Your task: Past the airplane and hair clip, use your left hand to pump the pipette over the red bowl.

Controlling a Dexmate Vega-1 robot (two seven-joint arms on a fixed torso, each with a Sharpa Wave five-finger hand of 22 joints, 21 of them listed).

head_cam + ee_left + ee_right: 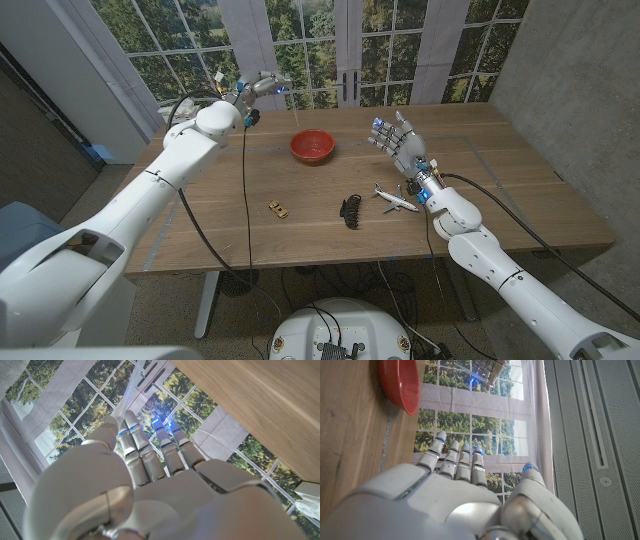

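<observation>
Left robot hand (258, 87) hovering upper left, possibly pinching a pipette, unclear | bowl (312, 146) lying right-below | right robot hand (398, 138) idling wide.

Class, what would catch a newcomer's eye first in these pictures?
The red bowl stands out on the far middle of the wooden table. The left hand is raised beyond the far edge, against the windows. The right hand stands open, fingers up, right of the bowl.

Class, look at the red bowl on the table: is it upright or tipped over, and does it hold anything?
Upright: the red bowl sits on its base, rim up. Its inside looks empty.
</observation>
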